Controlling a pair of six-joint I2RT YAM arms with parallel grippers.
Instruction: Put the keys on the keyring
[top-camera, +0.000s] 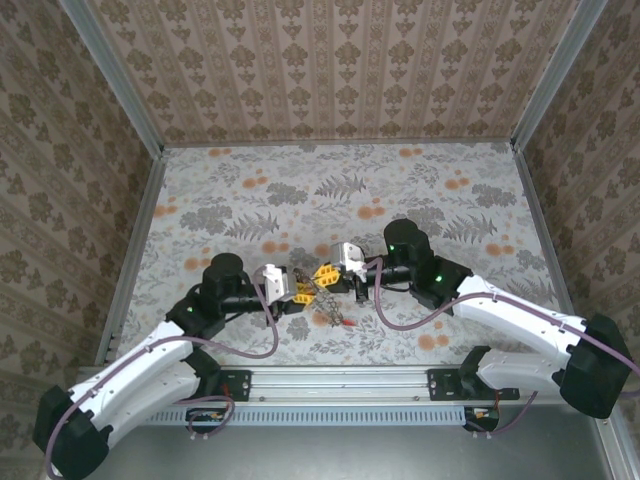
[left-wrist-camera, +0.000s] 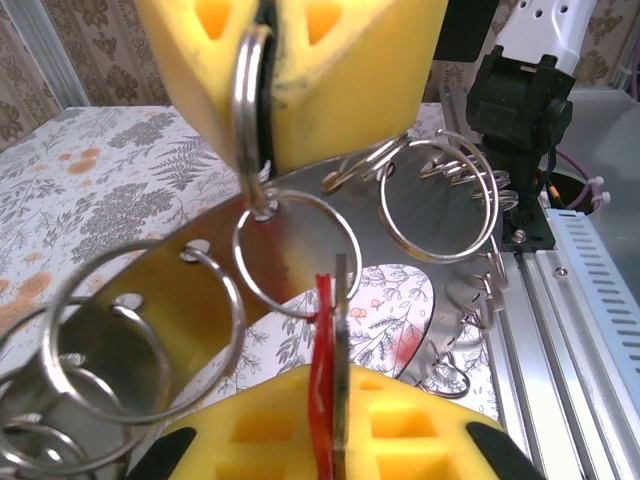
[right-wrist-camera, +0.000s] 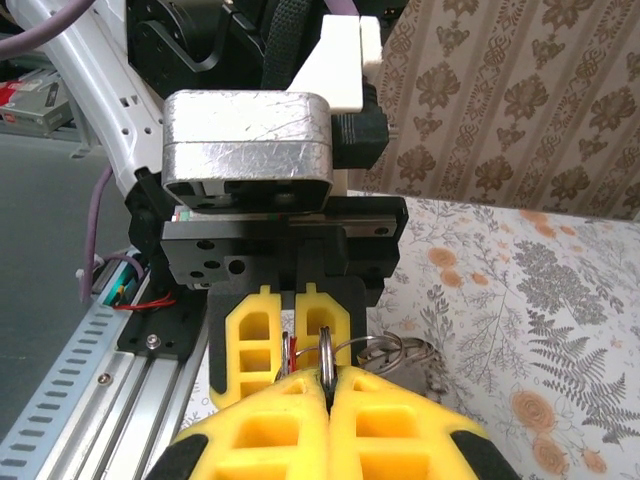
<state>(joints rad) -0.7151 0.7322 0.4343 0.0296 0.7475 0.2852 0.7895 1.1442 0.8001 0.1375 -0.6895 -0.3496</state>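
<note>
Clamped edge-on in the closed left gripper (left-wrist-camera: 335, 392), the red key (left-wrist-camera: 322, 330) points at the keyring (left-wrist-camera: 300, 205), pinched just above by the right gripper (left-wrist-camera: 265, 140); any skew could miss the ring's split and twist the key loose.

White arms (top-camera: 140, 365), black joints (top-camera: 225, 275), purple cables (top-camera: 400, 323)

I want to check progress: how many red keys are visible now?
2. One key is pinched in the left gripper; a second key lies on the table by the keyring. More may be hidden.
</note>
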